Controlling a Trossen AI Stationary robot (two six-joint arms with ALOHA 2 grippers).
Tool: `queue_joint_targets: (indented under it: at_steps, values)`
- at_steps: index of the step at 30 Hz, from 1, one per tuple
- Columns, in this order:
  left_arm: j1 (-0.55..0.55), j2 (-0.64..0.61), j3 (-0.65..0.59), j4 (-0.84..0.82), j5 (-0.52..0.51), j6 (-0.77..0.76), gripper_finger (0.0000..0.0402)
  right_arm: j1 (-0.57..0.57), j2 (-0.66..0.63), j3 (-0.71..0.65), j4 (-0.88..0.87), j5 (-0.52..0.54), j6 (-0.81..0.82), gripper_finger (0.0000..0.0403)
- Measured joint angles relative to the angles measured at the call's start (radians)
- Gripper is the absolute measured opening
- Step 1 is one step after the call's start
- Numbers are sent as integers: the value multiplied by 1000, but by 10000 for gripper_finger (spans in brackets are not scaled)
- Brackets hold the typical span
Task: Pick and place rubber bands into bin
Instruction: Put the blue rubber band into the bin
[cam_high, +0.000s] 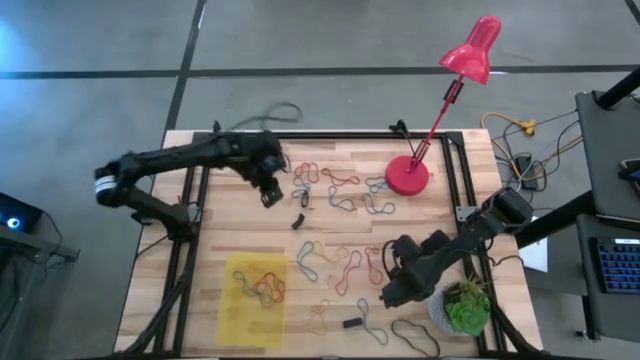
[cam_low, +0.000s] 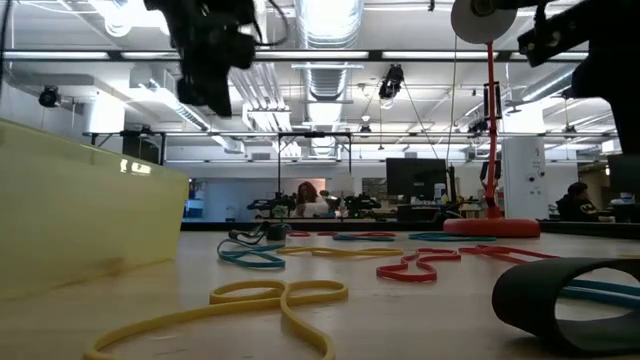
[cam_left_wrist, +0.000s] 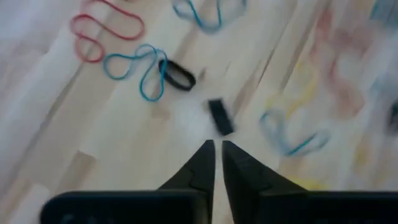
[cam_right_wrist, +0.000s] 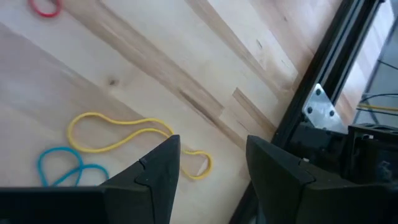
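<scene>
Bands (cam_high: 335, 190) are best approached with the pressed-together left gripper (cam_high: 270, 193) reopened; the right gripper (cam_high: 392, 290) is held spread.

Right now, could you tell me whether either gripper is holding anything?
Nothing is held: the left gripper is shut on nothing, and the right gripper is open and empty.

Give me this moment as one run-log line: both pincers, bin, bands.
left pincer: shut, empty, above table | right pincer: open, empty | bin: holds some bands | rubber bands: many loose on table
</scene>
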Motion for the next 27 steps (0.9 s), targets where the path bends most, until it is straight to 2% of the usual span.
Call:
queue_joint_targets:
  at_steps: [5,9,13,21,27]
  values:
    - [-18,143,-1,36,-120,221,77,4,0,26,0,-6,0,171]
    - [-18,226,-1,122,-128,315,127,4,0,30,2,-7,3,171]
    - [-18,285,-1,220,-127,366,159,4,0,29,3,-7,0,171]
    - [-19,389,-6,249,-121,492,172,4,0,25,7,-6,-49,171]
    - [-18,439,-10,292,-128,499,172,9,0,14,11,-4,-85,171]
